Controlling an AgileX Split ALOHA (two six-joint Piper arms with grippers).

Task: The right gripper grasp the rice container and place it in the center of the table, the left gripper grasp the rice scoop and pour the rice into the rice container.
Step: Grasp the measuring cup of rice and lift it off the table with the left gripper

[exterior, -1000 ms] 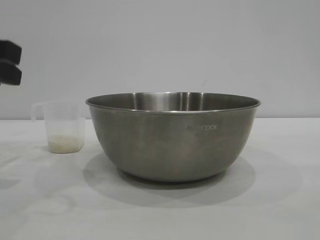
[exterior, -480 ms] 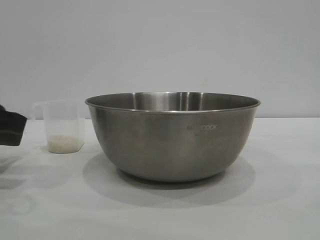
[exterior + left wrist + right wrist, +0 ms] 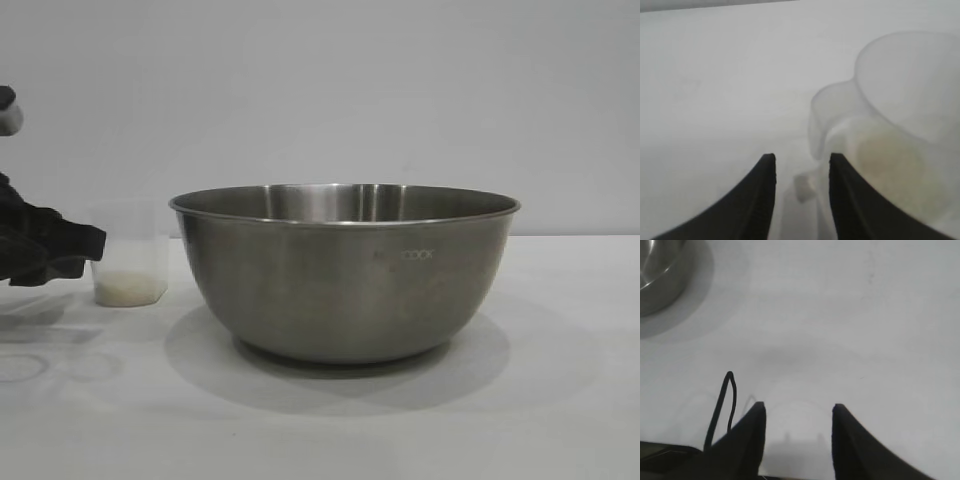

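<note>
The left end effector (image 3: 60, 248) reaches in low from the left edge of the scene, its dark body level with the rice scoop (image 3: 128, 252) and overlapping the scoop's left side in the exterior view. In the left wrist view its fingers (image 3: 760, 195) stand apart with a gap between them, and the scoop's handle lies in or just past that gap; whether either finger touches it cannot be told. The right end effector (image 3: 797, 412) hangs above bare surface (image 3: 850, 315) away from the bowl, its fingers spread and holding nothing, with a loop of black cable (image 3: 722, 405) beside it. The rice scoop is a small translucent cup standing upright on the surface at the left, just beside the rice container (image 3: 345, 270) but apart from it, with a low layer of rice (image 3: 128, 288) in its bottom. The rice container, a large brushed steel bowl with a thin rim and faint lettering on its side, sits upright in the middle of the surface.
</note>
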